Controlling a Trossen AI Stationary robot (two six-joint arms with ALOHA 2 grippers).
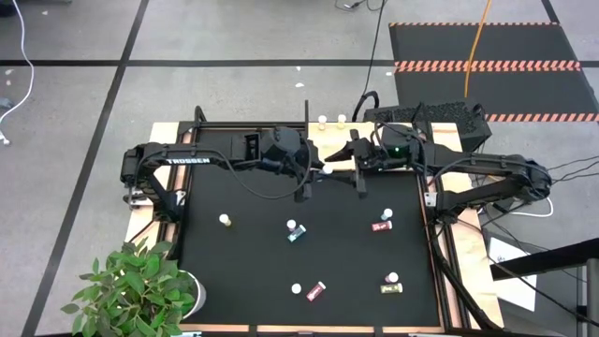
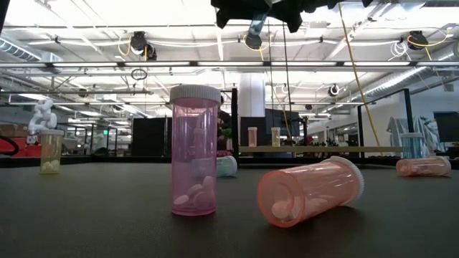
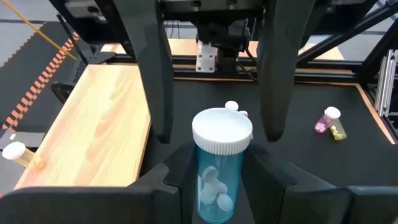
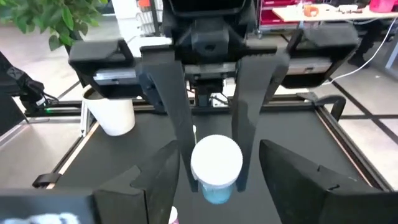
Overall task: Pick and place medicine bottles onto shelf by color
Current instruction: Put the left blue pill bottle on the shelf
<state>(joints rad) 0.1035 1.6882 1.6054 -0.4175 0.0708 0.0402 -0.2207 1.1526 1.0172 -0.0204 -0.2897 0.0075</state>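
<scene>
My left gripper is over the far middle of the black mat, shut on a blue bottle with a white cap. My right gripper faces it from the right, open. Its two fingers stand on either side of the cap without touching it; the cap also shows in the right wrist view. The light wooden shelf lies at the mat's far edge. Two small bottles stand on its far part. My left gripper pinches the blue bottle's body between its two fingers, coming level from the table's left. The capped end sticks out past the fingertips toward my right gripper. The bottle is lifted clear of the mat.
Loose bottles sit on the mat: a yellowish one, a teal one, a red one, a pink one, a yellow-green one. A potted plant stands at the near left corner.
</scene>
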